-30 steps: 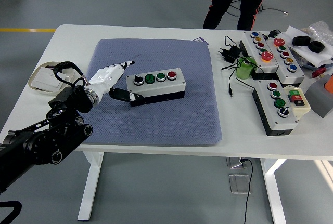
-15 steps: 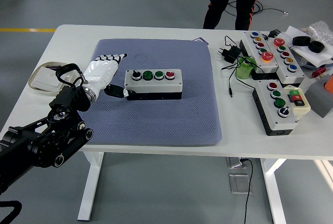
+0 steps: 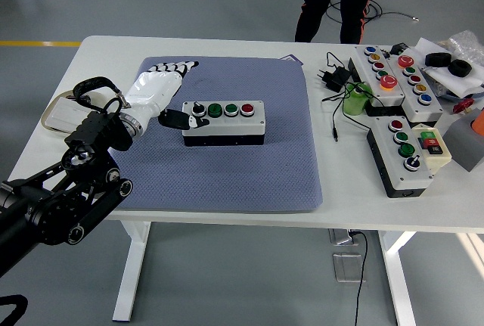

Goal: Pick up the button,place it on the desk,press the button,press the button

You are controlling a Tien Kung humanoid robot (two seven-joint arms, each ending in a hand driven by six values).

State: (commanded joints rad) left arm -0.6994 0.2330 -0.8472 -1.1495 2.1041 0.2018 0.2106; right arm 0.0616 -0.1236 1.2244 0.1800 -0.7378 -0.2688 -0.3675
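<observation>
Now the left hand [image 3: 159, 91] sits at the left end of the button box [image 3: 224, 122], its fingers [image 3: 178, 69] stretched out flat and gripping nothing, thumb above the box, which lies level on the blue mat [image 3: 249, 167] covering the white surface [image 3: 98, 54].

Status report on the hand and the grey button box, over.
Left hand open, fingers extended, thumb above box's left end. Grey four-button control box flat on blue mat. Right hand not in view. Nothing obstructing.

Bright even overhead light, soft short shadows, sharp focus, faint glare on table [image 3: 227, 220]
</observation>
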